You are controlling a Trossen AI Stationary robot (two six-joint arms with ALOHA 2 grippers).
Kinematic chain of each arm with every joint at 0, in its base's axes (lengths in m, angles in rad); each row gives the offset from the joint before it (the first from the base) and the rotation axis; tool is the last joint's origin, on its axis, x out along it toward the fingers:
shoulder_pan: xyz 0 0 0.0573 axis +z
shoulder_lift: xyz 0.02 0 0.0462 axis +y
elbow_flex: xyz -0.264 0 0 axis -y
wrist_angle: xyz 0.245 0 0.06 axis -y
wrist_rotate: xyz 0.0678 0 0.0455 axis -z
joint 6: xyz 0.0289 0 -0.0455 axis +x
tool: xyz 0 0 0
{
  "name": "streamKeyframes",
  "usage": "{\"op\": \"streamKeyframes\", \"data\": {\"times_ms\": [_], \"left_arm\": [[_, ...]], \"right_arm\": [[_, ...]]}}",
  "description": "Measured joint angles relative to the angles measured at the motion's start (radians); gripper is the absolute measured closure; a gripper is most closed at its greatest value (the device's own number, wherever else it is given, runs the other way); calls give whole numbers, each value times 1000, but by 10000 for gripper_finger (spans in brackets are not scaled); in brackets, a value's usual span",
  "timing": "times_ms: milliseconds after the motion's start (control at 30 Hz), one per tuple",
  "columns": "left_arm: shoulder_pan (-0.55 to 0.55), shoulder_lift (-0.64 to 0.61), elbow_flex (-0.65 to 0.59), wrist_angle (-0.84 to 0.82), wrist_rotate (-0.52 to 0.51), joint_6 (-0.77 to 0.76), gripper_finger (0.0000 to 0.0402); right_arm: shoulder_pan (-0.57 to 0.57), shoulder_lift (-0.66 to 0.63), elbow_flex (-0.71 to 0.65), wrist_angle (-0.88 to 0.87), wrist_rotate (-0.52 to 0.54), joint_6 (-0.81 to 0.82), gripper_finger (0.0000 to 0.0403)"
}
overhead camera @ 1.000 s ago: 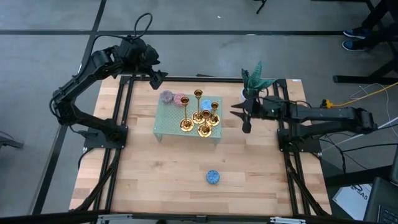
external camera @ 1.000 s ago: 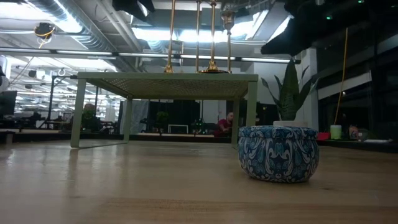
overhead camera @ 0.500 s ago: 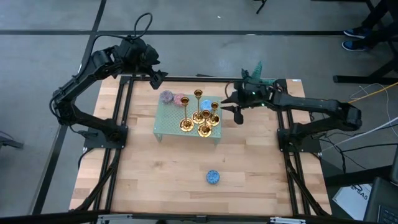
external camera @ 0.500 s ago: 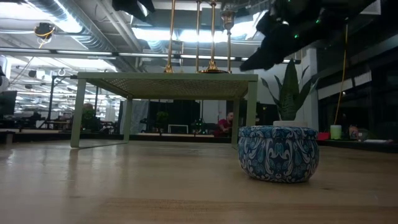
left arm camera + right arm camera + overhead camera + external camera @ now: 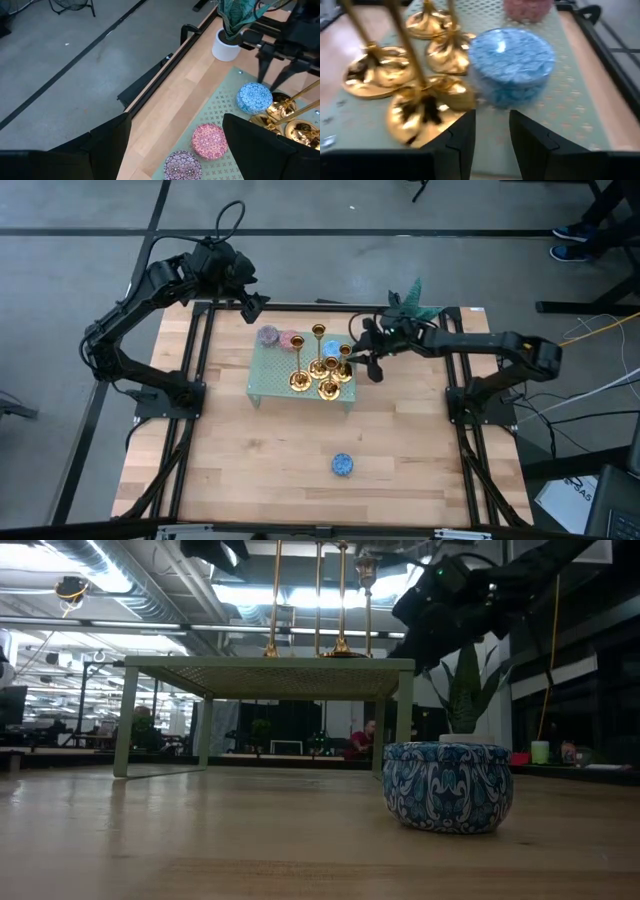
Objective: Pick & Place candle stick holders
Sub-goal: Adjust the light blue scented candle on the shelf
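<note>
Candlesticks [image 5: 323,370], four gold ones, stand clustered on a green stand [image 5: 268,383] beside blue [image 5: 331,347], pink [image 5: 290,339] and purple candles [image 5: 268,335]. Right gripper [image 5: 365,352] hovers just beside them, jaws parted, holding nothing. Left gripper [image 5: 256,307] waits beyond the tabletop [image 5: 260,460], jaws released.

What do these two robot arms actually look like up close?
Both are black, built of slim jointed segments. The left arm has a black cable looping above its wrist. The right arm shows small green lights near its wrist. The right gripper ends in two flat, dark, angular fingers.
</note>
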Motion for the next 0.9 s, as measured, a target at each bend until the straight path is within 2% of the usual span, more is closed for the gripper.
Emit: {"op": "streamKeyframes", "data": {"times_ms": [533,900], "left_arm": [[0,0,0,0,-49,0,89],[0,0,0,0,-49,-15,89]], "right_arm": [[-5,96,1,170,83,1,281],[-6,96,62,171,51,-2,281]]}}
